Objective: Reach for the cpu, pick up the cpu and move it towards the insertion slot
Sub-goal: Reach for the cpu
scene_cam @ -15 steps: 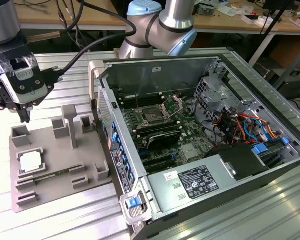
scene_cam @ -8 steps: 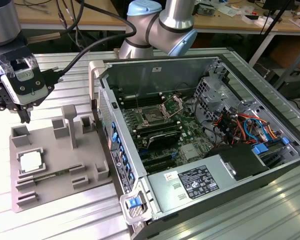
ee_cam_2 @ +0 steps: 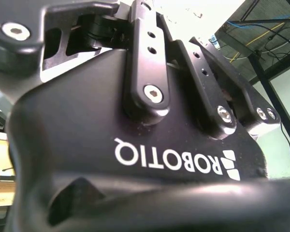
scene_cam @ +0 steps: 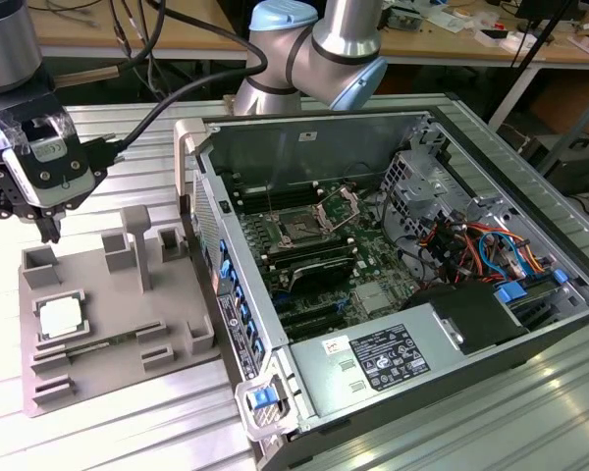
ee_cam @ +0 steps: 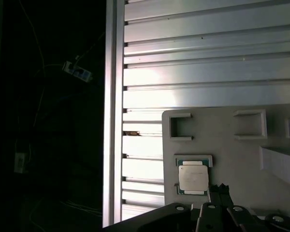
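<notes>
Grey fixture plate [scene_cam: 128, 378] on a ribbed aluminium table [scene_cam: 118, 442], workbenches [scene_cam: 452, 44] behind, open computer case [scene_cam: 373, 128] beside it. The cpu [scene_cam: 59, 316] [ee_cam: 193, 178] lies on the plate; the gripper [scene_cam: 51, 234] hangs above the plate, closed up and empty.

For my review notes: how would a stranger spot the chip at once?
On the exterior view's left, beside the open computer case, lies a grey plate with raised frames. The chip sits in the square frame near its left edge: the only flat, silvery metal piece among empty grey frames.
</notes>
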You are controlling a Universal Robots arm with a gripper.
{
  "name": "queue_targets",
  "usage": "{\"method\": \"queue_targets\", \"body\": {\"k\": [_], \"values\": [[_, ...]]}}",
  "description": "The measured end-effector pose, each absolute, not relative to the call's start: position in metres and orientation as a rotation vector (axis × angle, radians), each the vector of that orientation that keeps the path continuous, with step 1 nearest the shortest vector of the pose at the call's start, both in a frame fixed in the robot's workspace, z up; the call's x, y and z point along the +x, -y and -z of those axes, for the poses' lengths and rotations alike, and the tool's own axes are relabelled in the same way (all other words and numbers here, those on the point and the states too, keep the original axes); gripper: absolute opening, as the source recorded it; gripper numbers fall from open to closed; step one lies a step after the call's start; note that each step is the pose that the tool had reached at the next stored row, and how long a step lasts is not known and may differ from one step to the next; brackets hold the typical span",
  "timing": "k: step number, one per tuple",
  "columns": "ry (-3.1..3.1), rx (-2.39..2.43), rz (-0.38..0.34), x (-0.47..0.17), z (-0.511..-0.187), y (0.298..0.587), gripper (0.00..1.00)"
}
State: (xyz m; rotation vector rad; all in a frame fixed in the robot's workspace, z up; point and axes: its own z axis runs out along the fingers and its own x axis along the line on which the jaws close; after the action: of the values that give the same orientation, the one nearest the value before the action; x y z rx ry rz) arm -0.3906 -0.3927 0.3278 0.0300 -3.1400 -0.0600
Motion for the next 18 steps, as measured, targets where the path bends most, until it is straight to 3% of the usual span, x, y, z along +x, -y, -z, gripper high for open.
{"method": "queue_targets", "body": {"k": [18], "values": [[3.140, 0.030, 0.060, -0.3906, -0.3242, 0.3927, 0.11]]}}
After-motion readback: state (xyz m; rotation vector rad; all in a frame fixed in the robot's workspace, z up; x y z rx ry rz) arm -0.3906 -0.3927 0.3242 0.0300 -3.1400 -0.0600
